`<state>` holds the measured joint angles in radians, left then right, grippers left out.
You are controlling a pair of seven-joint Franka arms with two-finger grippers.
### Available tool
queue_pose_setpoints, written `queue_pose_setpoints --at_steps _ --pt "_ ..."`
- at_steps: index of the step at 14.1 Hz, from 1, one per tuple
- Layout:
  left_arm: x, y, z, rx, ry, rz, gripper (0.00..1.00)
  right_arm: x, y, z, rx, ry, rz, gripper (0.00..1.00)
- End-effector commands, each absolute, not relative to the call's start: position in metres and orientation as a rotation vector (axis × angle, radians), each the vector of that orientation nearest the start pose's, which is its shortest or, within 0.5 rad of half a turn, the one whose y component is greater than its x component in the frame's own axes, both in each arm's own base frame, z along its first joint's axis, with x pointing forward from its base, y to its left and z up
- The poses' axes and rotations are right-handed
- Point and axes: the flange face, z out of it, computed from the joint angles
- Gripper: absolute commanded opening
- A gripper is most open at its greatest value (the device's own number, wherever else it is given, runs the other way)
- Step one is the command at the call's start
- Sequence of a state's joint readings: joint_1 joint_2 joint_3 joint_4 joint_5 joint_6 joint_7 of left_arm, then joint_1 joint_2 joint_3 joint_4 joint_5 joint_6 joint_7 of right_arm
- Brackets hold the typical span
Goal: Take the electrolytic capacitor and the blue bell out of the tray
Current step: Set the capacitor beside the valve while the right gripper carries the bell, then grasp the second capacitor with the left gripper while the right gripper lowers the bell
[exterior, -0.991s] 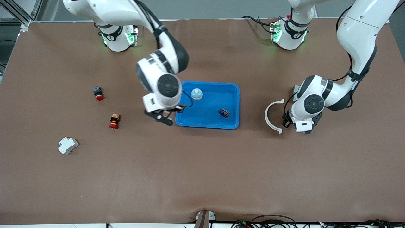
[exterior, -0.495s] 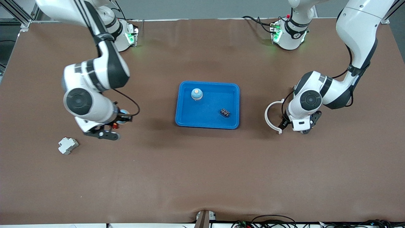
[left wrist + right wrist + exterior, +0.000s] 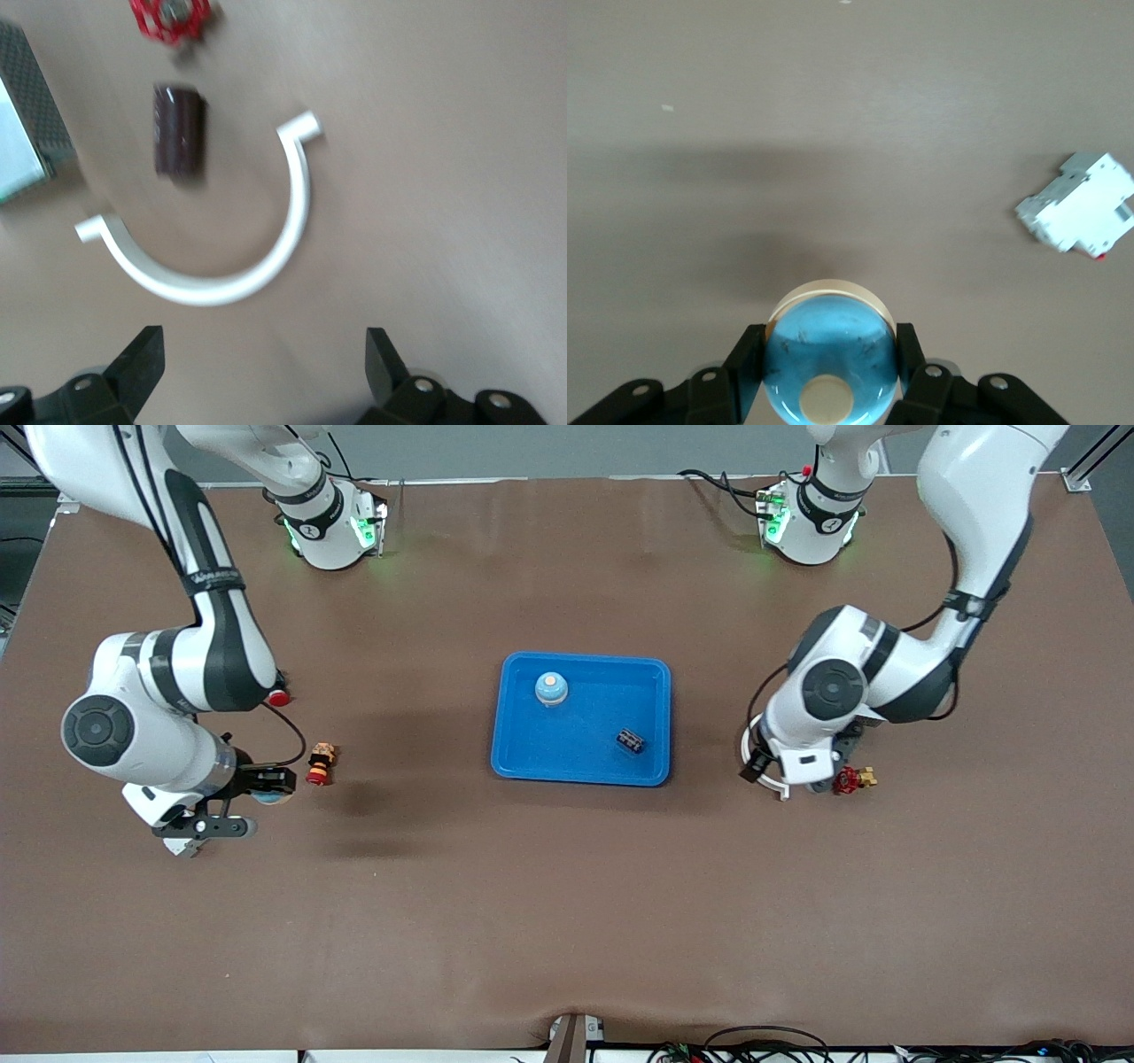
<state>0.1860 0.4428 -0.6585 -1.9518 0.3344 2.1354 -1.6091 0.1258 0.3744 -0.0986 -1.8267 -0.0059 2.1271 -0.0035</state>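
Gripping a blue bell (image 3: 830, 348) in my right pincer (image 3: 830, 367) over the bench (image 3: 443, 921) near a white breaker (image 3: 1079, 204); left pincer (image 3: 264, 367) gapes wide, empty, over a white ring (image 3: 221, 232) beside the dark capacitor (image 3: 178, 131).

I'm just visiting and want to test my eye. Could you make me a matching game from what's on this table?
Things:
1. white curved clip
2. small dark part
3. red-capped button
4. right tool

Places or states:
A. shut on a blue bell
B. lying in the blue tray
C. under the open left tool
D. on the bare table, toward the right arm's end

Pairs: 1-C, 2-B, 3-D, 4-A
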Motion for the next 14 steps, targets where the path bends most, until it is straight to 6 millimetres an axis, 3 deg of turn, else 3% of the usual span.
queue_pose_setpoints --at_steps 1,3,4,9,12,14 --pt "0.547 -0.285 0.289 -2.660 -1.471 0.126 1.00 0.614 -0.013 0.304 -3.175 -0.157 0.059 0.00" --pt "0.540 -0.325 0.285 -2.670 -1.493 0.136 1.00 0.602 -0.028 0.284 -3.174 -0.176 0.029 0.00" --pt "0.540 -0.336 0.280 -2.661 -1.519 0.141 1.00 0.595 -0.033 0.272 -3.174 -0.170 0.010 0.00" --pt "0.545 -0.365 0.259 -2.655 -1.655 0.170 1.00 0.573 -0.056 0.227 -3.171 -0.088 -0.025 0.00" --pt "0.527 -0.389 0.253 -2.660 -1.624 0.155 1.00 0.569 -0.069 0.210 -3.160 -0.033 0.014 0.00" --pt "0.513 -0.404 0.235 -2.645 -1.596 0.144 1.00 0.569 -0.070 0.201 -3.159 -0.019 -0.008 0.00"
